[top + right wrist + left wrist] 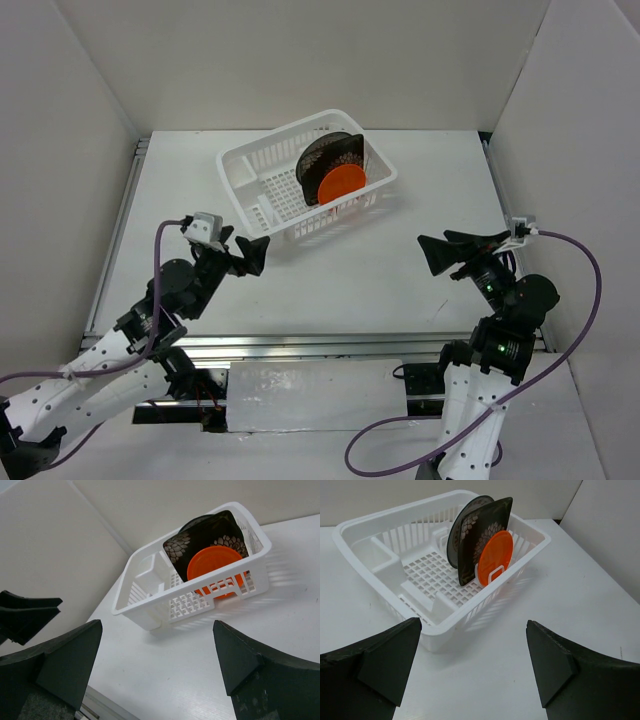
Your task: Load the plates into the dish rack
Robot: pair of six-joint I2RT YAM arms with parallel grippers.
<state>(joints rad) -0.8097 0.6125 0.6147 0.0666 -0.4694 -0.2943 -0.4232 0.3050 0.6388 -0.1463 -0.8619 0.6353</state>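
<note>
The white dish rack (240,160) stands at the back middle of the table. Three plates stand upright in its right half: the small orange plate (342,184) in front, the dark square flowered plate (338,155) behind it, and a round plate (312,160) at the back, mostly hidden and looking dark. My left gripper (252,254) is open and empty, high over the table in front of the rack's left corner. My right gripper (432,252) is open and empty, to the right of the rack and apart from it. The left wrist view shows the rack (365,525) and the orange plate (496,556).
White walls close in the table on the left, back and right. A metal rail runs along the table's near edge (300,345). In the right wrist view the rack (150,597) lies ahead and the left gripper (25,617) shows at the far left.
</note>
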